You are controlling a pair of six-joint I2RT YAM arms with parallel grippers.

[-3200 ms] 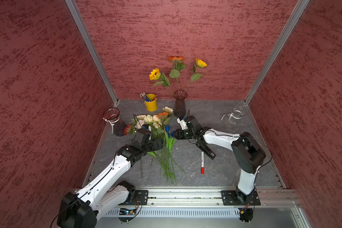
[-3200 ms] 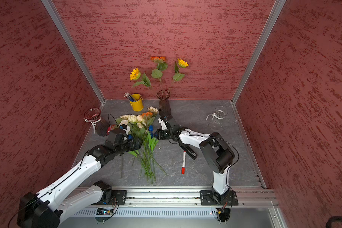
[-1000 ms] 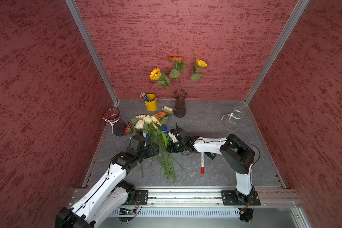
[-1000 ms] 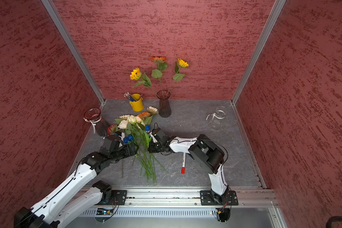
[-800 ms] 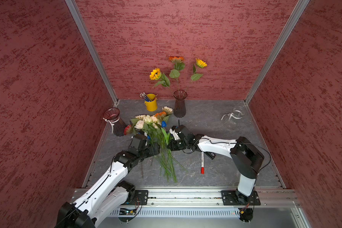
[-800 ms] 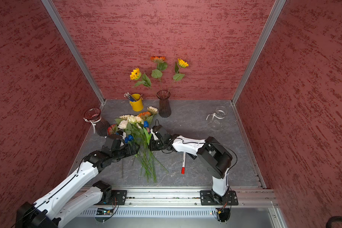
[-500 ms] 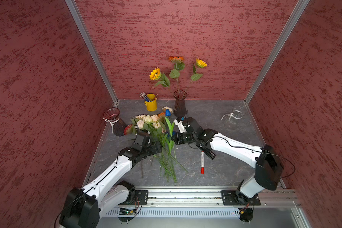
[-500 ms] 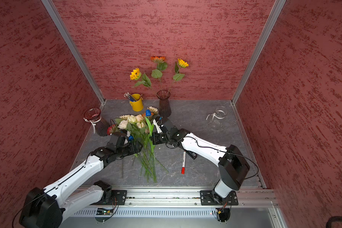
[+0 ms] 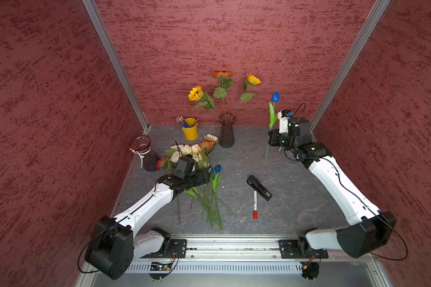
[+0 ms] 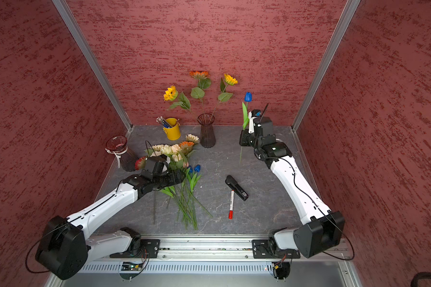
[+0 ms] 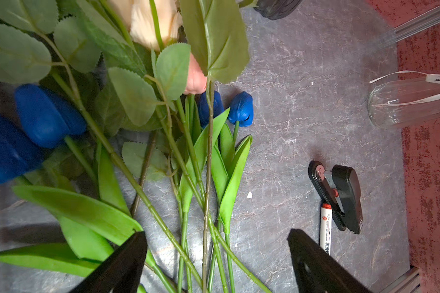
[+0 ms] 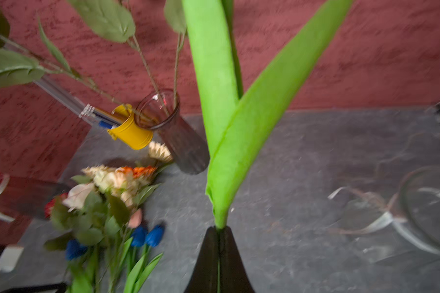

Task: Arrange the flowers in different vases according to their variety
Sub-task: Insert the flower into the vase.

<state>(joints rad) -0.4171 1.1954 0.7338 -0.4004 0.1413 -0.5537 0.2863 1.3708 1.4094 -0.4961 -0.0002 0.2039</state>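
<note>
Stock in both top views: your right pincer point(image 9: 270, 140) is pinching a blue tulip point(image 9: 275, 96) by its stem, long axis nearly upright, above the worktop's point(image 9: 296, 193) far right corner; the arm is covering what stands behind. Your left pincer point(image 9: 205, 177) is hovering, spread, over the flower pile point(image 9: 192, 150). Right wrist view: clear vase point(image 12: 429, 203) is standing just beside that pincer, blurred, rim cut off; this arm is sitting nearer. Left wrist view: jaws are gaping over stems.
</note>
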